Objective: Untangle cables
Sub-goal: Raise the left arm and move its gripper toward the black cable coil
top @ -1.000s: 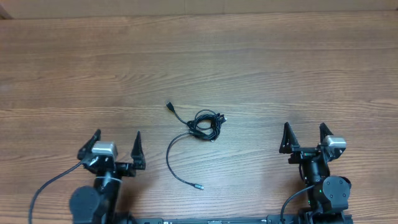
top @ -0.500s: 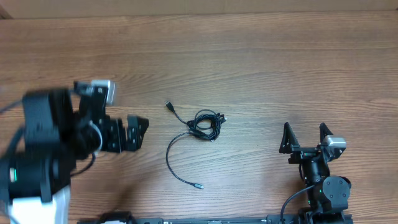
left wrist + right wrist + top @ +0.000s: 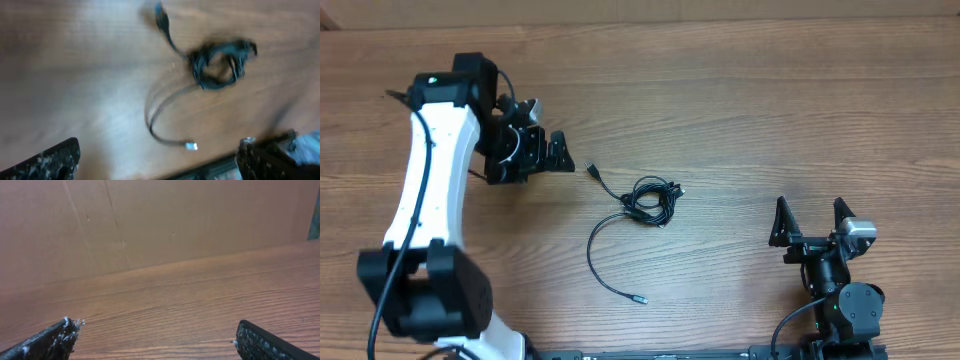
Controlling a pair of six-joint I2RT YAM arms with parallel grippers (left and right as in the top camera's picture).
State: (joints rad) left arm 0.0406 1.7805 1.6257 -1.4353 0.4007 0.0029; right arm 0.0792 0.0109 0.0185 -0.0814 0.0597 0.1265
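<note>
The cables (image 3: 650,200) lie mid-table as thin black cords: a small tangled coil, a short end with a plug (image 3: 591,169) pointing up-left, and a long curved tail ending in a silvery tip (image 3: 640,299). My left gripper (image 3: 563,155) is open, hovering just left of the plug, with nothing between its fingers. The left wrist view, blurred, shows the coil (image 3: 220,65), the plug (image 3: 161,15) and the silvery tip (image 3: 191,146) beyond the open left gripper (image 3: 157,167). My right gripper (image 3: 807,222) stands open at the front right, apart from the cables; in its wrist view the right gripper (image 3: 160,347) frames only bare wood.
The wooden table (image 3: 770,110) carries nothing else. The white left arm (image 3: 425,190) stretches along the left side. A brown wall (image 3: 150,220) rises behind the table's far edge in the right wrist view.
The left arm has swung up from its rest at the front left and reached toward the cables' plug end. The cables and the right arm have not moved.
</note>
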